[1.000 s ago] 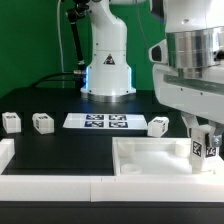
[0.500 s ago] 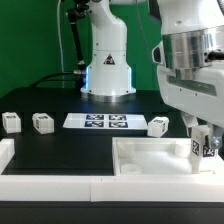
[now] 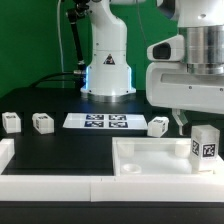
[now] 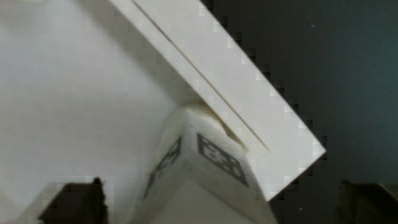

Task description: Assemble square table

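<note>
The white square slab [image 3: 140, 160] lies hollow face up at the front of the exterior view's right. One tagged white leg [image 3: 205, 143] stands upright in its right corner. My gripper [image 3: 197, 118] hangs just above that leg, open, and touches nothing. In the wrist view the leg [image 4: 205, 165] stands against the slab's rim [image 4: 214, 60], between my two dark fingertips [image 4: 75, 202], which stand well apart from it; the gripper [image 4: 219, 205] is empty. Three more legs lie on the black worktop: two at the left [image 3: 11, 122] [image 3: 43, 122] and one behind the slab [image 3: 158, 126].
The marker board [image 3: 96, 121] lies flat in the middle of the worktop. A low white wall [image 3: 50, 185] edges the front. The arm's white base [image 3: 108, 65] stands at the back, with a green backdrop behind it.
My gripper has let go of the leg. The leg stays standing in the slab's right corner.
</note>
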`<action>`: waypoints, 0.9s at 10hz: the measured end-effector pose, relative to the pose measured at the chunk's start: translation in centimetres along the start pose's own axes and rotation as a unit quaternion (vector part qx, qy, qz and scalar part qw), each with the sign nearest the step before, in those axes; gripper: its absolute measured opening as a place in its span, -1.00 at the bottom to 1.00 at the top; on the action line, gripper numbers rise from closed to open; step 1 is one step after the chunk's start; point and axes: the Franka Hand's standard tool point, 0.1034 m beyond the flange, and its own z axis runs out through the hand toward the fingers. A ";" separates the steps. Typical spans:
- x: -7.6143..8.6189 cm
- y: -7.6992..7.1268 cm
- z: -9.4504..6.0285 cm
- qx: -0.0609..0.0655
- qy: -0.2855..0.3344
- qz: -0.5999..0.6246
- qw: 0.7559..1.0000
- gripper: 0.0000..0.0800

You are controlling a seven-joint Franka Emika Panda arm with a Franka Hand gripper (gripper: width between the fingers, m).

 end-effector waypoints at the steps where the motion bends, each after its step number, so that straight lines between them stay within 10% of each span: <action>1: 0.1 0.1 0.0 -0.003 0.002 -0.056 0.998 0.62; 7: 0.5 0.2 0.2 -0.014 0.027 -0.349 0.937 0.62; 9: 0.5 0.2 0.3 -0.013 0.027 -0.330 0.944 -0.02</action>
